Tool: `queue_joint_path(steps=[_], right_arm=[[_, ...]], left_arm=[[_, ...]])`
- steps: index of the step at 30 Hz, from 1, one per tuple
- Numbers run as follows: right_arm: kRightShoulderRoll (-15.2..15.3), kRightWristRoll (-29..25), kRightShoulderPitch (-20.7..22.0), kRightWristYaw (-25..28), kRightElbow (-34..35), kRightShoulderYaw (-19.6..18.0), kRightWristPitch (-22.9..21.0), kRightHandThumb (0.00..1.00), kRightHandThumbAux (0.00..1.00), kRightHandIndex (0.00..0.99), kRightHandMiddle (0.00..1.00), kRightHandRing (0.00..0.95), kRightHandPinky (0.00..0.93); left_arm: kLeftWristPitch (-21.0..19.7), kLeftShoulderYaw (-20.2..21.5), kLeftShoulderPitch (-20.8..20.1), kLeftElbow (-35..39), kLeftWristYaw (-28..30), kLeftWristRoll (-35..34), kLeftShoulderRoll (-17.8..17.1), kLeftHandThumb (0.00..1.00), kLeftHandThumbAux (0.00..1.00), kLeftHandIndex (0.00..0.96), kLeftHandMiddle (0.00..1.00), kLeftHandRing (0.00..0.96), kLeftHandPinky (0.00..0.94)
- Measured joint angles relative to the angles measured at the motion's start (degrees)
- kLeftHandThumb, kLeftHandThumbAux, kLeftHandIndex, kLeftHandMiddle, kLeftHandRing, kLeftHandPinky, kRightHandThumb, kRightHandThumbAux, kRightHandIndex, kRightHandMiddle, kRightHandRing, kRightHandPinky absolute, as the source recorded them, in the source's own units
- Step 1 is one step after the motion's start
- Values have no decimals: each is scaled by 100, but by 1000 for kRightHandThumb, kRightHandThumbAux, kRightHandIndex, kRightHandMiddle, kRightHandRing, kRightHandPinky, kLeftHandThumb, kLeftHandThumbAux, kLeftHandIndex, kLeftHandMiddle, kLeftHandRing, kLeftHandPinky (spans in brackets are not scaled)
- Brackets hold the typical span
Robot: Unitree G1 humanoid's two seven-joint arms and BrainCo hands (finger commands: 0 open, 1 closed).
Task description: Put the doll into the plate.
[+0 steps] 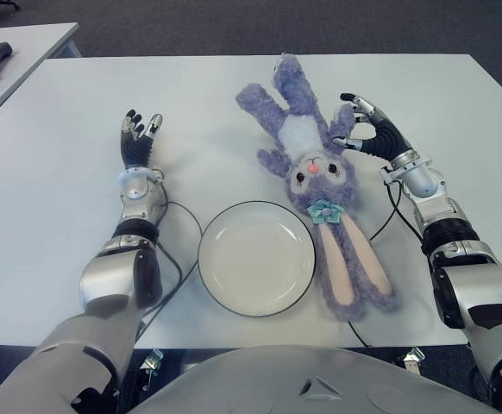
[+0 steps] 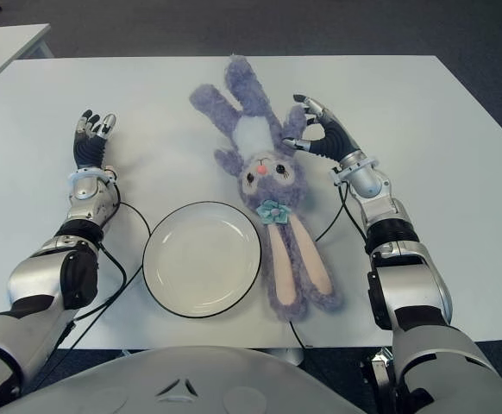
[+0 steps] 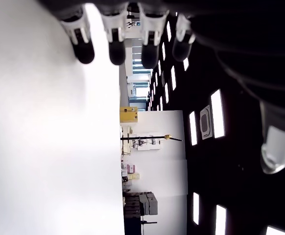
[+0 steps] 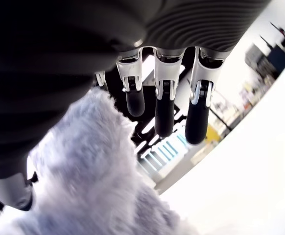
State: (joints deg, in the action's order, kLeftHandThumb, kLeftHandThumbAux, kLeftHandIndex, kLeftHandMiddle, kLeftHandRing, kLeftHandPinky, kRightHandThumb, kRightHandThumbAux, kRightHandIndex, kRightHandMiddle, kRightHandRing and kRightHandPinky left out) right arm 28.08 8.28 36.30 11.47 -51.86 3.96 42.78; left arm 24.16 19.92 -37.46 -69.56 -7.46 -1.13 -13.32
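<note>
One doll (image 1: 313, 177) beside plate (image 1: 256, 257) — right hand (image 1: 365, 128) adjacent.

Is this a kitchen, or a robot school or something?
Probably a lab or office, not a kitchen. There's a plain white table on dark carpet, another white table beside it, and only a plush doll and an empty plate between the left robot hand and right robot hand.

An office or lab; white tables (image 1: 78, 198) on dark grey carpet (image 1: 234, 26).
</note>
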Motion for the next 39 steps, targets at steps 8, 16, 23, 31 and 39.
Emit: queue_joint_path(steps=[8,16,23,31,39], right_arm=[[-9,-461,1,641,446,-153,-166,70,379,0,0,0,24],[-12,-534,0,886,631,-208,-390,60,353,0,0,0,13],[-17,-559,0,1068,704,-237,-573,60,349,0,0,0,3],[-17,-526,0,1102,757,-239,-734,72,383,0,0,0,19],[-26,-391,-36,964,979,-224,-965,112,440,0,0,0,41]], left_arm=[[0,-8,0,0,0,0,0,0,547,43,101,79,29],[0,-25,0,0,0,0,0,0,545,40,99,79,34],[0,-19,0,0,0,-3,0,0,550,40,100,78,36],[0,-20,0,0,0,-3,0,0,551,45,101,81,39],[0,-22,0,0,0,-2,0,0,545,43,96,78,45]])
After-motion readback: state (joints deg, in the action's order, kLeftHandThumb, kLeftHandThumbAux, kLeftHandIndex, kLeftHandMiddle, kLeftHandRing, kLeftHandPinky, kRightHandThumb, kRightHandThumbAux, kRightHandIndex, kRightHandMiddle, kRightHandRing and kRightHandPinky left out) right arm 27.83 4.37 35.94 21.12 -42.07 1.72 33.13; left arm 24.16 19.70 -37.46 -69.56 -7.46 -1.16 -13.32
